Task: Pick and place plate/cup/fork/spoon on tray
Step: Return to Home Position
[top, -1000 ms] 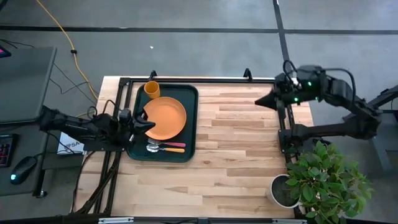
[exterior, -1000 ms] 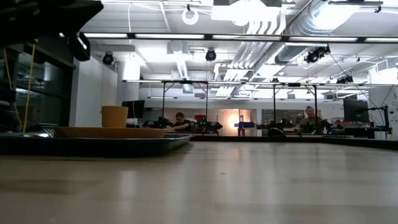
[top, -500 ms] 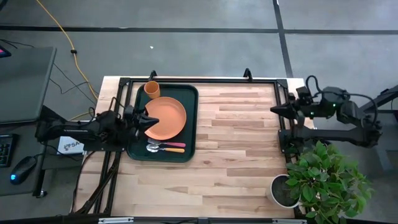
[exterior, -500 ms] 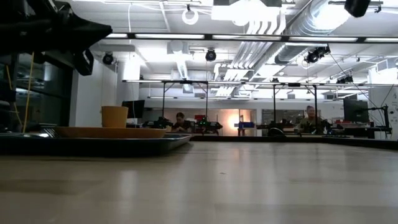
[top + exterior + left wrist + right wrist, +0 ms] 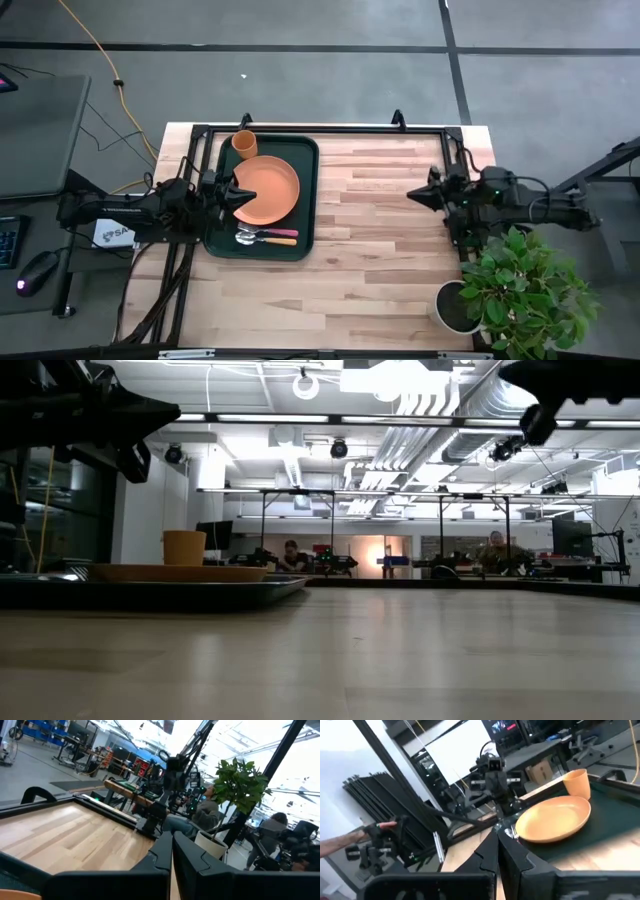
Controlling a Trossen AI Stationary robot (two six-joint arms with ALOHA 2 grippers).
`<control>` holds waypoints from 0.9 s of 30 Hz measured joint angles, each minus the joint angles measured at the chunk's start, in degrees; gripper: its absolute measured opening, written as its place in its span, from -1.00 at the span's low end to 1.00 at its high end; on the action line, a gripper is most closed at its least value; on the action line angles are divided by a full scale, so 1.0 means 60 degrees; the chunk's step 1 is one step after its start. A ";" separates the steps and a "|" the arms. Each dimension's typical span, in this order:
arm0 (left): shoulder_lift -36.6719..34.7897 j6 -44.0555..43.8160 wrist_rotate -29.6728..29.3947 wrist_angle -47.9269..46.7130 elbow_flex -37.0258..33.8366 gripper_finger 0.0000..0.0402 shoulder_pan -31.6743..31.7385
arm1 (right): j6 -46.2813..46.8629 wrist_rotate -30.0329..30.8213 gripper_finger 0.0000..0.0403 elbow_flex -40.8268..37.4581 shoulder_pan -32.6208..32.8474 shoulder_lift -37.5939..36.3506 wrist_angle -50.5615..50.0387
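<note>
The dark green tray [image 5: 309, 200] lies at the table's left. On it rest the orange plate [image 5: 268, 190], the orange cup [image 5: 244, 144] standing at its far left corner, and the pink-handled fork [image 5: 280, 233] and orange-handled spoon [image 5: 284, 241] lying side by side near the front rim. My left gripper [image 5: 247, 192] is shut and points level over the plate's left edge, well above it in the low view [image 5: 150, 410]. My right gripper [image 5: 412, 195] is shut at the table's right side, pointing toward the tray [image 5: 600, 827], with plate [image 5: 554, 821] and cup [image 5: 577, 782] ahead.
A potted green plant [image 5: 525, 290] in a grey pot [image 5: 452, 306] stands at the near right corner. A black frame rail [image 5: 330, 128] borders the table's far edge. Bare wood [image 5: 370, 220] lies between tray and right arm. People sit in the room beyond [image 5: 290, 552].
My right gripper has come down and toward the table's near edge, levelling out, and stays shut. My left gripper has swung a little toward the far edge over the plate. The things on the tray have kept still.
</note>
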 joint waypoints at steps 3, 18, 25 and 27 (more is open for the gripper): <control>-0.0099 -0.0045 0.0000 -0.0049 0.0000 -1.00 -0.0036 | 0.0151 0.0004 -1.00 -0.0531 0.0083 -0.0840 -0.0169; -0.1899 -0.0078 -0.0043 -0.4083 -0.0004 -1.00 -0.0023 | -0.0222 0.0685 -1.00 -0.1830 0.0077 -0.2396 -0.0156; -0.2138 -0.0080 -0.0081 -0.4018 -0.0007 -1.00 0.0058 | -0.0036 0.0836 -1.00 -0.3362 0.0078 -0.2575 0.1974; -0.2208 -0.0078 -0.0079 -0.4014 -0.0011 -1.00 0.0160 | -0.0126 0.1066 -1.00 -0.3365 0.0104 -0.2522 0.1431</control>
